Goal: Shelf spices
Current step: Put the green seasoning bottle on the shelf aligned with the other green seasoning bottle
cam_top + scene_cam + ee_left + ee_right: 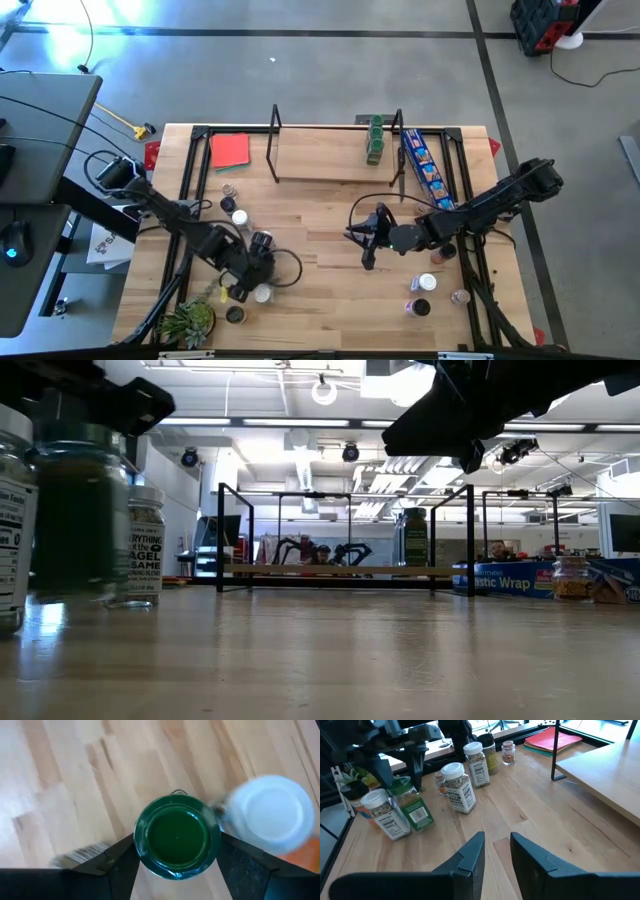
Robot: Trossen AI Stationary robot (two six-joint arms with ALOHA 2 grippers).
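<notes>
Left wrist view alone shows the left hand (176, 865) straddling a green-lidded jar (177, 837): round glossy lid seen from above, one dark finger (112, 862) at each side, close against the glass but not visibly clamped. A white-lidded jar (272, 815) stands just beside it. High view places this hand (250, 268) at the table's (320, 300) near-left, among scattered jars, close to a small green plant (190, 320). It also shows the shelf (330, 155), a pale wood board between black wire uprights, at the far edge, with green-topped jars (376, 140) on its right end beside a long blue box (425, 165). Right hand (368, 235) hovers mid-table; the right wrist view shows its fingers (470, 857) narrowly parted, holding nothing. Low view shows the shelf (340, 570) raised slightly above the tabletop.
</notes>
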